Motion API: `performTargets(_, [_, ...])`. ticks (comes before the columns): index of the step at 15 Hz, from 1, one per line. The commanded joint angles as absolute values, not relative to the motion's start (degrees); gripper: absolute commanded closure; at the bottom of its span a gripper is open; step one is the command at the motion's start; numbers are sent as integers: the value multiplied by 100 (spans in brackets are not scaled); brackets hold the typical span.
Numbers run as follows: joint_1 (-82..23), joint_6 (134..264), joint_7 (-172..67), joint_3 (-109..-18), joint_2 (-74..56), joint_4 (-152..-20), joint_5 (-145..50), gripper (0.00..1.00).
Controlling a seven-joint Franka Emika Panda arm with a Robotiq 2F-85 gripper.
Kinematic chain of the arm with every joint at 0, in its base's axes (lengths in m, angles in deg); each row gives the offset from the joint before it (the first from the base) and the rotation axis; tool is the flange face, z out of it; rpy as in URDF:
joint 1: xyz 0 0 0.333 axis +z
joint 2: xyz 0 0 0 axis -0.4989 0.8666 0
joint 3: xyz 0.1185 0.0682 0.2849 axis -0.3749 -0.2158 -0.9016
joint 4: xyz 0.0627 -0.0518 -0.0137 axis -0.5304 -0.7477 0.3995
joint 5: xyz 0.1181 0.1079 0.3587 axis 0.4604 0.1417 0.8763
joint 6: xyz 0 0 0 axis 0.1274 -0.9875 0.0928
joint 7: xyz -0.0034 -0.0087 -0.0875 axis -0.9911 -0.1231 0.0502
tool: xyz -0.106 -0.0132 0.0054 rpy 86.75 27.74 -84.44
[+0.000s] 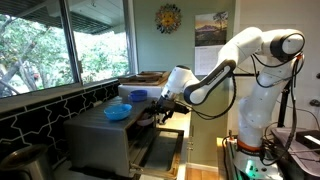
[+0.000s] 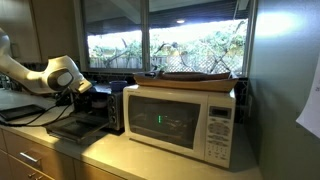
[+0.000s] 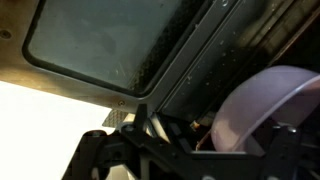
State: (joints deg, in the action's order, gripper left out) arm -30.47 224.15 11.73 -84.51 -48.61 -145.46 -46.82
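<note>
Claw [image 1: 160, 103] fingers stand spread wide in the wrist view, with nothing between them, so it has hold of nothing. It hangs at the mouth of the toaster oven [image 2: 103, 106], just above the oven door [image 2: 68, 127]. The door lies dropped flat toward the room, which leaves the cavity free to reach into.

The blue bowl [image 1: 117, 112] sits upright on a grey steel top on the window side of that door, near the claw but apart from it. It rests on a flat, level place where it will not slide, and what shows of its inside looks bare. In the wrist view a pale round bowl [image 3: 272, 108] looms close beyond the fingers, beside the door's dark glass [image 3: 100, 40]. It is a separate, pink-purple bowl, not the blue one.

The microwave [image 2: 180, 118] stands just beside the toaster oven on the side away from the arm, with its door shut. A shallow wooden tray [image 2: 195, 78] is parked on its roof, off the bench [image 2: 150, 162]. Only the tray's rim shows, not what it carries.
</note>
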Motion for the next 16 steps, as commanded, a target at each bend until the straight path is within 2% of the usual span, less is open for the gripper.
performTargets(1, [-3102, 22566, 1121, -8509, -4884, -14610, -4657, 0])
performTargets(6, [-3110, 22613, 1118, -8520, -4878, -14635, -4654, 0])
performTargets(16, [-4277, 23718, 1109, -9427, -5214, -14807, -6607, 0])
